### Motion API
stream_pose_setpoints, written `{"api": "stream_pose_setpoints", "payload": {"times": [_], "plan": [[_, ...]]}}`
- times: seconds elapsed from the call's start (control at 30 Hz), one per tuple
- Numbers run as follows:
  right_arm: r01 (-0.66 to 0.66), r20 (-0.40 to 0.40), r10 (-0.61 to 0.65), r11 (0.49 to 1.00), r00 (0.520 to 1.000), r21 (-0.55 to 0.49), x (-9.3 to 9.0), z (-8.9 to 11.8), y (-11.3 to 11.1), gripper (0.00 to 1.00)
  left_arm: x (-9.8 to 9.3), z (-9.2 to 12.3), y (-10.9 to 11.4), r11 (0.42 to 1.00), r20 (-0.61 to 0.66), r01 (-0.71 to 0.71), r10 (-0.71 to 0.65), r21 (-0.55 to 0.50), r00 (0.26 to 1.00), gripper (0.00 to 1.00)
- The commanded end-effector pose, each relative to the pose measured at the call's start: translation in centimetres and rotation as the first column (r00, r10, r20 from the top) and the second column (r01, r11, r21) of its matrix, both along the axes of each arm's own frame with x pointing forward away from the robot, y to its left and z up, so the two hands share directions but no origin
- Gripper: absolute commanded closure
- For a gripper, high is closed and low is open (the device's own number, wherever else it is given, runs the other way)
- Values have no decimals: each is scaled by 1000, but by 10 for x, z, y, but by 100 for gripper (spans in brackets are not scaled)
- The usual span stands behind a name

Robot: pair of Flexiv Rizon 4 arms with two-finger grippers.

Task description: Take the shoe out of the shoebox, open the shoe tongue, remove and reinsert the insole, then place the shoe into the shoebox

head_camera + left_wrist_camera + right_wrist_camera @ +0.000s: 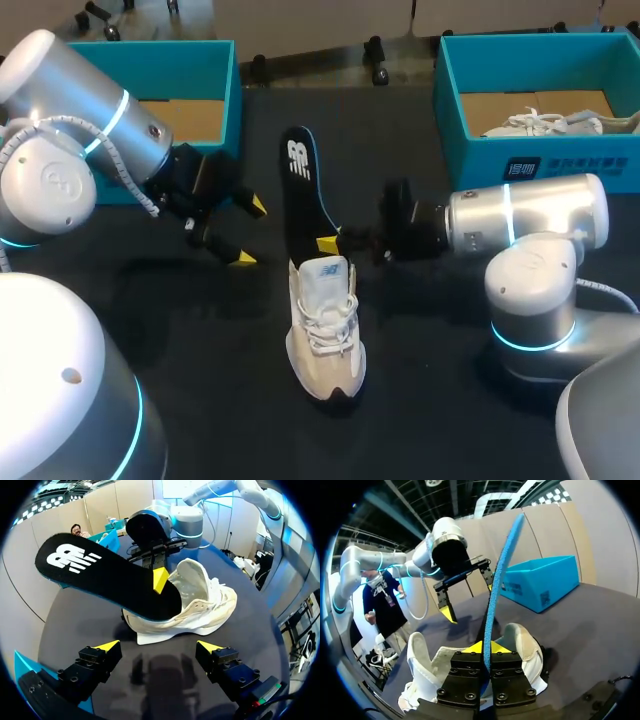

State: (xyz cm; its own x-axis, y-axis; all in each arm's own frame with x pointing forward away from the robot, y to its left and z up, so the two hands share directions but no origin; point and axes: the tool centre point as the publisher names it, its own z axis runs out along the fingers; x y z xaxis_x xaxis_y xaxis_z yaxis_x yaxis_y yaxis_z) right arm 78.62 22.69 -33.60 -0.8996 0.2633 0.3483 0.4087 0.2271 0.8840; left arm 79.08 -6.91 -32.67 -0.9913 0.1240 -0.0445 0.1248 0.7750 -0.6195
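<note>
Logging progress: the white sneaker stands mid-table, outside the teal shoebox at the far left, and its mouth looks wide open. Our right gripper is pinched closed on the black-and-blue insole. The insole's lower end sits in the shoe's opening and the rest sticks out toward the far side. We cannot tell whether it is coming out or going back in. Our left gripper hangs beside the shoe, fingers spread wide, holding nothing. By our reading, what remains is seating the insole fully, then boxing the shoe.
</note>
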Motion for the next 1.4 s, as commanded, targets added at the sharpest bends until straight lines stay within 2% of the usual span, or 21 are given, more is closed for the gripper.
{"api": "stream_pose_setpoints", "payload": {"times": [0.03, 0.47, 0.73, 0.8, 0.87, 1.03, 1.3, 1.37, 1.4], "plan": [[29, 10, -29, 1000, 1000, -7, -7, -1, 3, 100, 0, 0, -1, 1000, 0, -1, 1, 5, 1000, 0], [53, -1, -53, 999, 999, 1, -22, -15, 8, 100, 0, 0, -1, 1000, 0, -1, 1, 5, 1000, 0], [59, -6, -59, 998, 998, -9, -23, -11, 5, 100, 0, 0, -1, 1000, 0, -1, 1, 5, 1000, 0], [58, 2, -58, 998, 998, -14, -20, -7, 3, 85, 0, 0, -1, 1000, 0, -1, 1, 5, 1000, 0], [55, 14, -55, 998, 998, -21, -17, -3, 2, 75, 0, 0, -1, 1000, 0, -1, 1, 5, 1000, 0], [45, 28, -44, 998, 999, -34, -10, 3, 0, 67, 0, 0, -1, 1000, 0, -1, 1, 5, 1000, 0], [9, 36, -7, 999, 999, -39, 3, 12, -3, 68, 0, 0, -1, 1000, 0, -1, 1, 5, 1000, 0], [-15, 21, 16, 999, 1000, -33, 7, 14, -2, 70, 0, 0, -1, 1000, 0, -1, 1, 5, 1000, 0], [-32, 17, 33, 999, 999, -25, 9, 15, -2, 76, 0, 0, -1, 1000, 0, -1, 1, 5, 1000, 0]]}}
